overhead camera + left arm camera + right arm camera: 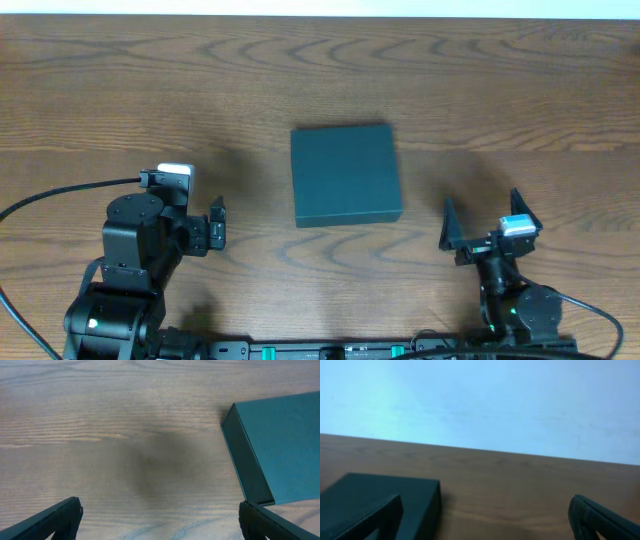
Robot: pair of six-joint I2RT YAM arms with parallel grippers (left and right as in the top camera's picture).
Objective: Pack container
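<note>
The dark teal container [346, 174] lies shut, lid down, in the middle of the wooden table. It shows at the right of the left wrist view [277, 447] and at the lower left of the right wrist view [380, 502]. My left gripper [216, 229] is open and empty, left of the container and a little nearer the front edge; its jaws frame bare wood in its wrist view [159, 519]. My right gripper [482, 218] is open and empty, right of the container near the front edge, its jaws wide in its wrist view [487, 517].
The wooden table [120, 90] stretches around the box. A black cable [60, 195] runs from the left arm off the left edge. A pale wall [485, 400] rises beyond the table's far edge.
</note>
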